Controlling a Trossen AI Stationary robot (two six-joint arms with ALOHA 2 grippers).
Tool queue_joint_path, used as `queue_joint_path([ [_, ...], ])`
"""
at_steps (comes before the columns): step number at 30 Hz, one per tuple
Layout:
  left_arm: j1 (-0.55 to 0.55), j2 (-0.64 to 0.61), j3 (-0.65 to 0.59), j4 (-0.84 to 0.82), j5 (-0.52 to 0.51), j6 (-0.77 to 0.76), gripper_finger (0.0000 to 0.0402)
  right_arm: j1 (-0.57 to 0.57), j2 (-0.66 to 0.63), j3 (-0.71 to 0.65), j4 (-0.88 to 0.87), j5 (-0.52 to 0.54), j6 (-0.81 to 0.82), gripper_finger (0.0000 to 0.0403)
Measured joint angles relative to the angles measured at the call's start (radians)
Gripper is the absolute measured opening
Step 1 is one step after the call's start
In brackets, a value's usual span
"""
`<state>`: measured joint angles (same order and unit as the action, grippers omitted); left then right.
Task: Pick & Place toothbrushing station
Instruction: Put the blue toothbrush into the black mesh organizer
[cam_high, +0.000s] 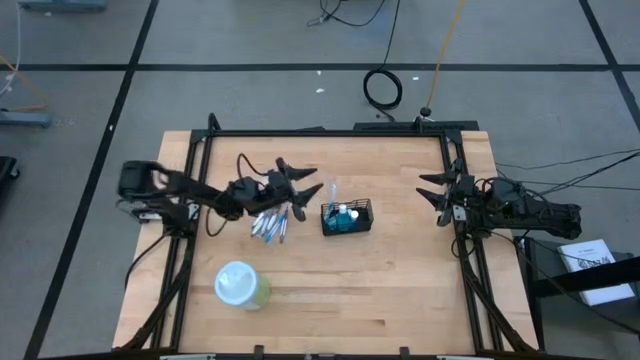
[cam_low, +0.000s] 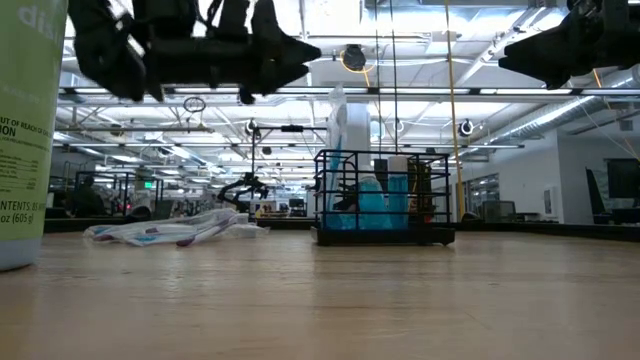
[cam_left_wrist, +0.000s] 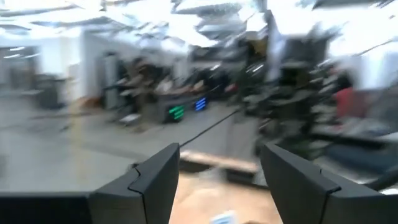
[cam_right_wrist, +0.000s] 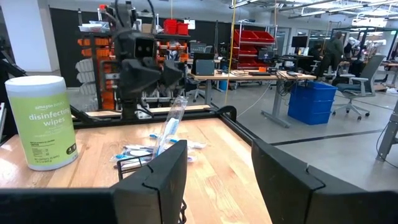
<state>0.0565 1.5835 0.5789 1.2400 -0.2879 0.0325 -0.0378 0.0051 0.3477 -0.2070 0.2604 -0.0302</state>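
Wooden table (cam_high: 400, 290) holds the black caddy (cam_high: 346, 217) beside loose toothbrushes (cam_high: 270, 226). Left gripper (cam_high: 305, 192) hangs wide and empty above them. Right gripper (cam_high: 432, 192) waits wide, far off.

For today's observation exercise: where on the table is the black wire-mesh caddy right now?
In the high view the black wire-mesh caddy stands near the table's centre, just right of the pile of packaged toothbrushes.

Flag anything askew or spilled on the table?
Packaged toothbrushes lie in a loose heap on the bare table, left of the caddy, under the open left gripper. One pack sticks up tilted from the caddy. Nothing looks damaged.
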Motion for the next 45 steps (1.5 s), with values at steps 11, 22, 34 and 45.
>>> queue_joint_path([
  [11, 0.022, -0.444, 0.001, -1.203, -0.486, -0.467, 0.0232, 0.000, 0.000, 0.000, 0.000, 0.000, 0.000, 0.0171],
  [22, 0.129, -0.259, 0.000, -1.428, -0.328, -0.645, 0.0232, 0.000, 0.000, 0.000, 0.000, 0.000, 0.000, 0.0171],
  [34, 0.277, -0.128, 0.000, -1.425, -0.123, -0.764, 0.0232, 0.000, 0.000, 0.000, 0.000, 0.000, 0.000, 0.0171],
  [45, 0.333, -0.128, 0.000, -1.428, -0.135, -0.707, 0.0232, 0.000, 0.000, 0.000, 0.000, 0.000, 0.000, 0.0171],
])
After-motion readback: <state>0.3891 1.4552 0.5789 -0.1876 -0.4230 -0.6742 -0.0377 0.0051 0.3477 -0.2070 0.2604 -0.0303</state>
